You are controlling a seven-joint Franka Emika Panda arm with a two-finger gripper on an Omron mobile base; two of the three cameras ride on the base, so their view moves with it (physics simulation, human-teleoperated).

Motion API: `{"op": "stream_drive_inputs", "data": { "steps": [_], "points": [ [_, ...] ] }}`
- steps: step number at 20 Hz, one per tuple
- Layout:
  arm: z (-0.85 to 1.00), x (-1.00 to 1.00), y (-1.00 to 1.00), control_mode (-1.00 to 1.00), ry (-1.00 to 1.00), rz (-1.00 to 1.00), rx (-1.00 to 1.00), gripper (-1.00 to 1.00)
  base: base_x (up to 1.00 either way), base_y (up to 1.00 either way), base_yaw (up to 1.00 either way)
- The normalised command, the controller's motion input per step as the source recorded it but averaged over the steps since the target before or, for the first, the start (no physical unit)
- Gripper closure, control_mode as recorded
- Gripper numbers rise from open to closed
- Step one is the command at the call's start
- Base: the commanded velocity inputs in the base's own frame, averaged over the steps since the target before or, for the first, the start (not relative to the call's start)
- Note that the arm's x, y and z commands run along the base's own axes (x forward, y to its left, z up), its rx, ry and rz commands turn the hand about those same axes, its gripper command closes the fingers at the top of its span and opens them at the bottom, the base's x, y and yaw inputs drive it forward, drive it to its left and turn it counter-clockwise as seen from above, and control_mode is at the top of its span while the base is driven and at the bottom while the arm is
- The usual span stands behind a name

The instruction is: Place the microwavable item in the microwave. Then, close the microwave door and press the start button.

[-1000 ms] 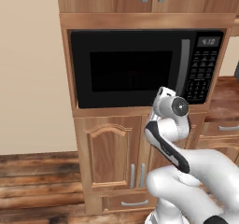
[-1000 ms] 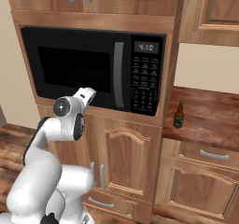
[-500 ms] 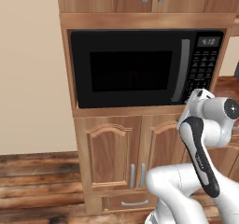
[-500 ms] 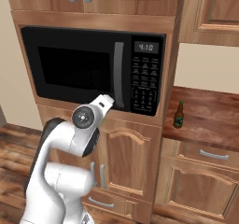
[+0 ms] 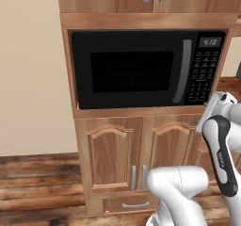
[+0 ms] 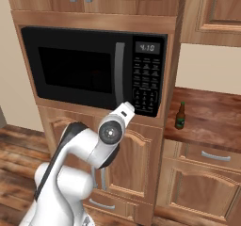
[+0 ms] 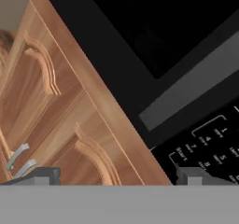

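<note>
Microwave (image 5: 141, 69) black, grey bar handle (image 5: 180, 71), white keypad lettering. Cabinets (image 5: 117, 159) warm brown wood. Bottle (image 6: 180, 116) brown, green label.

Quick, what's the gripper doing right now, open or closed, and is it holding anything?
Gripper: open, jaws spread wide, nothing between them, facing the lower edge of the microwave.

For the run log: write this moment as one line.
microwave door: shut | gripper: open, empty, facing keypad | bottle: on counter
</note>
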Motion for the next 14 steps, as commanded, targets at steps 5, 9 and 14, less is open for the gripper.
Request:
{"op": "stream_drive_inputs", "data": {
  "steps": [5,9,14],
  "points": [
    [0.0,0.16,-0.1,-1.0,-0.08,0.06,0.03,-1.0,0.0,0.0,0.0],
    [0.0,0.07,-0.23,-1.0,-0.06,0.05,0.02,-1.0,0.0,0.0,0.0],
    [0.0,0.26,-0.09,-1.0,-0.01,0.07,0.02,-1.0,0.0,0.0,0.0]
  ]
}}
